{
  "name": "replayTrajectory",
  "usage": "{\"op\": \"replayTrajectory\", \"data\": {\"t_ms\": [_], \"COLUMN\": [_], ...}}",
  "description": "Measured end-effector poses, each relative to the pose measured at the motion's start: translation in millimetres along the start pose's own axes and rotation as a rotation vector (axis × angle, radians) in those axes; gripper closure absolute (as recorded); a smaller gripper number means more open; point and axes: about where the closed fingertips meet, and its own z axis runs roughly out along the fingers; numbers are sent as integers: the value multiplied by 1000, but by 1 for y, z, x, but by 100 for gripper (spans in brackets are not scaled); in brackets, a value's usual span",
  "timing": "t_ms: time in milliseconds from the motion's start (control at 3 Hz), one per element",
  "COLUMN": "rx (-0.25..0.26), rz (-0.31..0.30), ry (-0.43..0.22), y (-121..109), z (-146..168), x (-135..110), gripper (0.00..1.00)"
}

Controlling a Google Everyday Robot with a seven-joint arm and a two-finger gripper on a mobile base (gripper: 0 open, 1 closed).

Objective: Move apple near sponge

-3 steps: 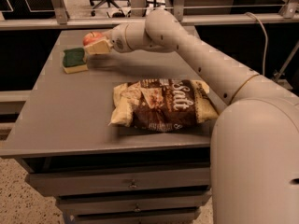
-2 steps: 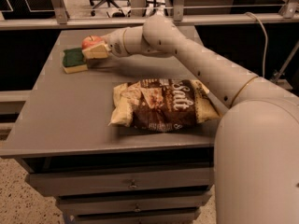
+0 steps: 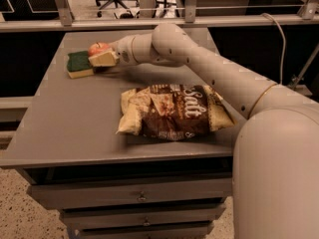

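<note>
The small red apple (image 3: 98, 47) is at the far left of the grey table (image 3: 75, 128), right beside the sponge (image 3: 79, 63), which has a dark green top over a yellow base. My gripper (image 3: 100, 54) reaches in from the right and is opening at the apple. Its cream near finger (image 3: 103, 59) covers the apple's lower half and touches the sponge's right end. The apple looks low, at about the height of the sponge's top. I cannot see whether it rests on the table.
A large brown-and-cream chip bag (image 3: 174, 111) lies in the middle of the table, under my arm (image 3: 209, 68). A metal rail (image 3: 149, 21) runs behind the table's far edge. Drawers (image 3: 142, 195) sit below the front edge.
My gripper has carried the apple a little left and down, closer to the sponge. The sponge and the chip bag have not moved.
</note>
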Motion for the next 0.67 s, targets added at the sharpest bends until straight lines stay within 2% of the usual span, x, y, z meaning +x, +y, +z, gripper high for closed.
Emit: {"op": "replayTrajectory", "data": {"t_ms": [333, 667], "rx": [-9, -42], "rz": [0, -26], "ry": [5, 23], "y": [2, 7], "z": [1, 2], "x": [2, 3], "gripper": [20, 0]}}
